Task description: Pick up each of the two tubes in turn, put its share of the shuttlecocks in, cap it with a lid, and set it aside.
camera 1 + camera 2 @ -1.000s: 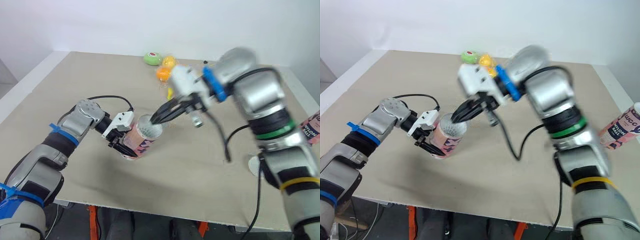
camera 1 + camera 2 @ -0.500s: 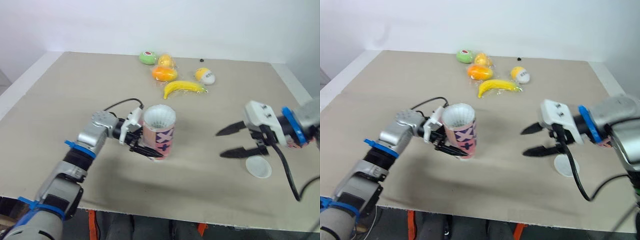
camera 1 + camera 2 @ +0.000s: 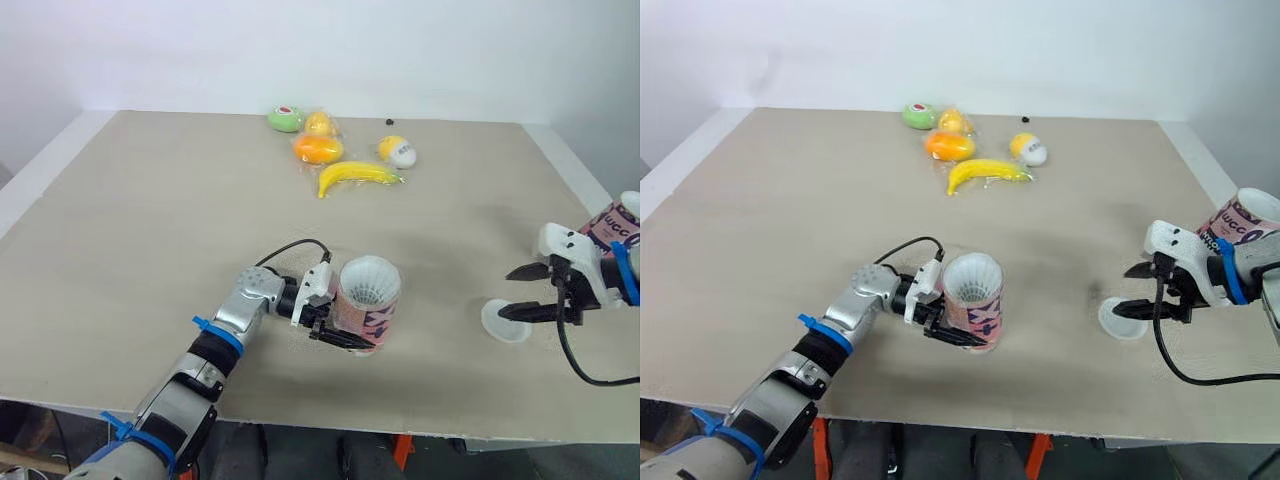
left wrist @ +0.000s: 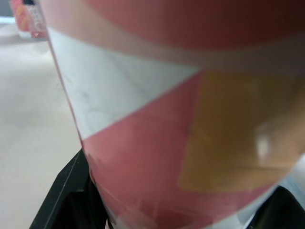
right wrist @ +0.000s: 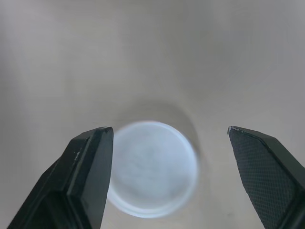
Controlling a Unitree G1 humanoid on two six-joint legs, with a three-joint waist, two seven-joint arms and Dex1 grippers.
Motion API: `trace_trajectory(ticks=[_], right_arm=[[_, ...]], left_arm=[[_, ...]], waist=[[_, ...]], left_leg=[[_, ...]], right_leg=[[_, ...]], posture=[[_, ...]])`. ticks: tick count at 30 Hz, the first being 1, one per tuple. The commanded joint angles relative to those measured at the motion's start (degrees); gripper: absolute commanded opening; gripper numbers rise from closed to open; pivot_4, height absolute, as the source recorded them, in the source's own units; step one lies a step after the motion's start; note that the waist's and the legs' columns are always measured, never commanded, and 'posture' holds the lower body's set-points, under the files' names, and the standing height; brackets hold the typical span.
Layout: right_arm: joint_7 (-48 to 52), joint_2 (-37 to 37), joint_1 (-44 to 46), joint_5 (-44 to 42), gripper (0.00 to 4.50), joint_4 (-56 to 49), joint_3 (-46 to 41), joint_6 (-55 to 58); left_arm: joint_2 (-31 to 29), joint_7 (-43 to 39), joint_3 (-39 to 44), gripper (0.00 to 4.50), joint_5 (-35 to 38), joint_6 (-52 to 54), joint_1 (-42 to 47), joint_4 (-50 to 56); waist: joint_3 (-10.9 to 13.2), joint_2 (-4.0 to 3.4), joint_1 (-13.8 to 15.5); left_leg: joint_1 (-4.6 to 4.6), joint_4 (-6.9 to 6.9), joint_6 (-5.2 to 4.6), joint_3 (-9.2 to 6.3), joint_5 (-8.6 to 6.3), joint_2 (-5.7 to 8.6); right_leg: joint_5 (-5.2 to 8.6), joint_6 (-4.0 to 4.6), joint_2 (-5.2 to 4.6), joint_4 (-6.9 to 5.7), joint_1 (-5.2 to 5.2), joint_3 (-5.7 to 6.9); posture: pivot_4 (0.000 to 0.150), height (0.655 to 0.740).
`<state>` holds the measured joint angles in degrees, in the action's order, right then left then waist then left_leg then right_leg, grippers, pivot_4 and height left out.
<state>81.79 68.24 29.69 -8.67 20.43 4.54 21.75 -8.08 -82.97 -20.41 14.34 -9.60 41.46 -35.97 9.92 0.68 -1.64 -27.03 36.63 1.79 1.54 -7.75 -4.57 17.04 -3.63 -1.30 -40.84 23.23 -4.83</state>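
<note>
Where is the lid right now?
In the left eye view, the white lid lies flat on the table at the robot's right, under the open right end effector, near the second tube.

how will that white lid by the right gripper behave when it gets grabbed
The lid looks thin and translucent, so probably very light and slightly bendy. It lies flat on the table, so its low rim may slip from the open jaws of the right gripper or skate when nudged.

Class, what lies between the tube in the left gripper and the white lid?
Nothing: the left eye view shows bare table between the tube and the lid.
</note>
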Motion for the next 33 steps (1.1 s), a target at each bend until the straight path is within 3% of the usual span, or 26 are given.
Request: trace_trajectory(ticks=[1,8,9,10,16,17,24,27,33], right_arm=[[0.06,-0.45,2.59,2.51,4.13,4.18,1.06,-1.42],[0.55,-2.58,3.91,6.90,4.13,10.49,4.35,-4.01],[0.73,-2.73,3.94,7.17,3.60,10.90,4.50,-4.20],[0.75,-2.79,3.98,7.56,3.37,11.34,4.64,-4.50],[2.42,-2.51,2.02,7.87,0.34,8.57,4.50,-4.55],[2.60,-2.41,1.62,7.73,0.11,7.89,4.32,-4.51],[-0.53,-2.34,1.26,6.50,0.11,1.17,1.73,-2.93],[2.88,-0.94,2.74,1.06,0.11,-10.09,-0.91,0.47],[6.15,-1.27,17.70,-4.88,0.11,-26.42,-0.22,8.64]], left_arm=[[0.22,-0.12,0.59,2.94,-1.82,-2.70,0.79,-2.19],[0.12,-0.62,1.44,2.94,-1.90,-3.04,1.43,-3.85],[0.08,-0.65,1.54,2.94,-1.91,-3.05,1.51,-3.99],[0.08,-0.63,1.62,2.94,-1.95,-2.94,1.63,-4.16],[-0.19,-1.20,2.10,2.94,-1.70,0.31,2.31,-4.18],[-0.38,-1.55,1.89,2.94,-1.89,0.96,2.31,-4.06],[-1.74,-4.15,-0.10,2.94,-4.03,4.61,2.63,-4.73],[-1.45,-4.35,0.16,2.94,-4.38,4.41,3.07,-5.48],[-0.57,-4.40,0.76,2.94,-4.51,3.58,4.05,-7.27]], waist=[[-0.02,-0.02,0.04],[-0.04,-0.06,0.11],[-0.04,-0.07,0.10],[-0.04,-0.07,0.10],[-0.06,-0.04,0.04],[-0.06,-0.04,0.04],[-0.09,-0.05,-0.38],[-0.09,-0.07,-0.61],[-0.10,-0.16,-0.89]], left_leg=[[0.00,-0.02,0.00,0.00,0.00,0.02],[0.00,-0.04,0.00,-0.01,0.00,0.05],[0.00,-0.03,0.01,-0.01,0.01,0.05],[0.02,-0.03,0.01,-0.01,0.01,0.05],[0.08,-0.03,0.02,-0.02,0.04,0.03],[0.09,-0.03,0.02,-0.02,0.04,0.03],[0.15,-0.09,0.03,-0.04,0.04,0.02],[0.17,-0.14,0.03,-0.04,0.04,0.02],[0.17,-0.17,0.06,-0.05,0.05,0.03]], right_leg=[[0.01,-0.01,-0.01,0.00,-0.01,-0.02],[0.02,-0.02,-0.01,0.00,-0.01,-0.03],[0.01,-0.02,-0.01,0.00,-0.02,-0.03],[0.01,-0.03,-0.01,0.00,-0.03,-0.04],[0.02,-0.09,0.01,0.00,-0.07,-0.02],[0.02,-0.08,0.01,0.00,-0.09,-0.02],[0.06,-0.09,0.05,0.00,-0.09,-0.02],[0.08,-0.09,0.05,0.00,-0.10,-0.04],[0.19,-0.30,0.04,-0.01,-0.08,-0.03]], posture=[[0.150,0.6917],[0.150,0.6917],[0.150,0.6917],[0.150,0.6917],[0.150,0.6917],[0.150,0.6917],[0.150,0.6917],[0.150,0.6917],[0.150,0.6917]])
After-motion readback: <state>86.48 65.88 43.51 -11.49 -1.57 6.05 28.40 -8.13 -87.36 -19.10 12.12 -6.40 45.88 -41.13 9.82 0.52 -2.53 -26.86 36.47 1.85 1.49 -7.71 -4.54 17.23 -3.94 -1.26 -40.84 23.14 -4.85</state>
